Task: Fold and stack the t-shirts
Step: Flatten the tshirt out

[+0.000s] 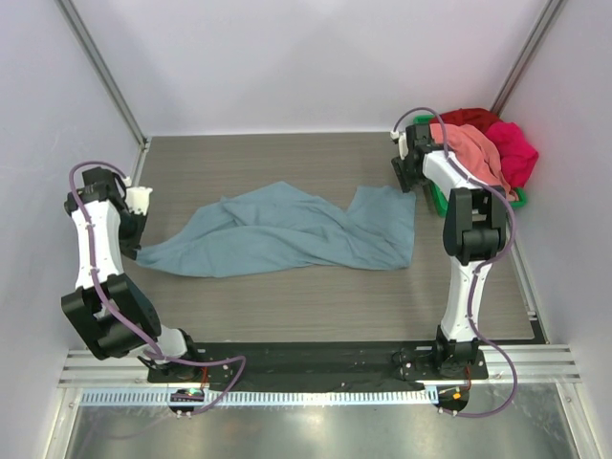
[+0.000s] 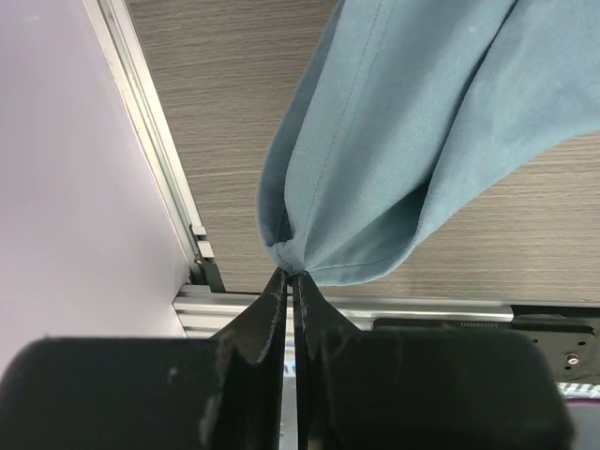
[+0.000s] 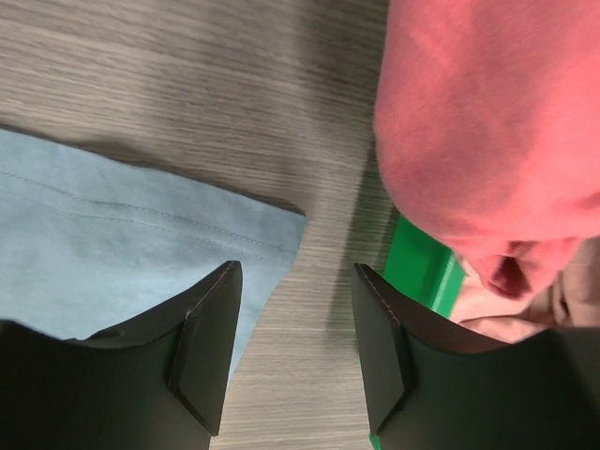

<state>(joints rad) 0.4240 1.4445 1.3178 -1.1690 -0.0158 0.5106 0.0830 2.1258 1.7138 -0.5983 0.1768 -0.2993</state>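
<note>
My left hand [image 2: 289, 277] is pressed together on a corner of the blue-grey t-shirt [image 1: 287, 229]. The cloth is pinched right at my fingertips and bunches into a gathered fold just past them. This is at the left edge of the tabletop [image 1: 287, 306], close to the wall rail.

From that corner the shirt runs across the middle of the tabletop toward my right side. It lies rumpled, with long creases, and is not laid out flat. Its far right edge ends just short of the green bin [image 1: 438, 199].

My right hand [image 3: 295, 272] is apart, with nothing between the fingers. It hangs over the shirt's right corner, where a stitched hem shows. The corner lies just ahead of the two fingertips, and bare tabletop shows in the gap. I cannot tell whether either finger touches the cloth.

Just beside this hand, the salmon-pink t-shirt [image 1: 473, 153] spills over the near rim of the bin. The magenta t-shirt [image 1: 516, 153] is piled behind it on the right, and the red t-shirt [image 1: 469, 118] is at the back, by the corner of the walls.
</note>
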